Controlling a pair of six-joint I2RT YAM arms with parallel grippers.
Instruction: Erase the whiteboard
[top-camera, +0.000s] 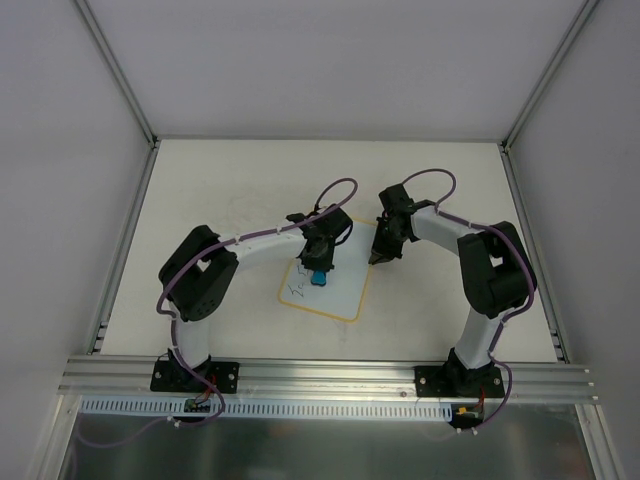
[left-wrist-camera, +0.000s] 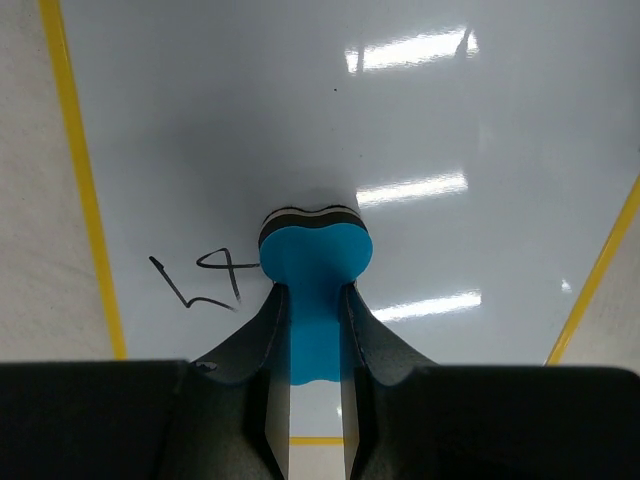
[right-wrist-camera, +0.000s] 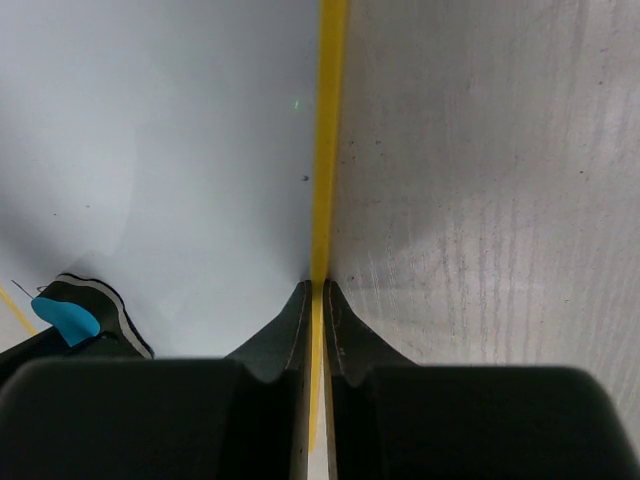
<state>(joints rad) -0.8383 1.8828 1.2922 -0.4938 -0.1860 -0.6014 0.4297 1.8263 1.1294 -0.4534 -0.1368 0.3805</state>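
Observation:
The whiteboard (top-camera: 340, 295) lies flat on the table between the arms, white with a yellow border. My left gripper (top-camera: 320, 268) is shut on the blue eraser (top-camera: 318, 277) and presses it onto the board. In the left wrist view the eraser (left-wrist-camera: 315, 255) sits between my fingers, my left gripper (left-wrist-camera: 313, 292) closed round it, with dark scribbles (left-wrist-camera: 200, 280) just to its left. My right gripper (right-wrist-camera: 317, 286) is shut, its tips down on the board's yellow right edge (right-wrist-camera: 328, 150); it also shows in the top view (top-camera: 378, 258). The eraser (right-wrist-camera: 65, 318) shows at the right wrist view's lower left.
The off-white tabletop (top-camera: 220, 190) is ringed by aluminium rails (top-camera: 300, 375) at the near edge and sides. Most of the board face (left-wrist-camera: 400, 120) in view is bare and glossy. The bare table (right-wrist-camera: 480, 200) lies right of the board's edge.

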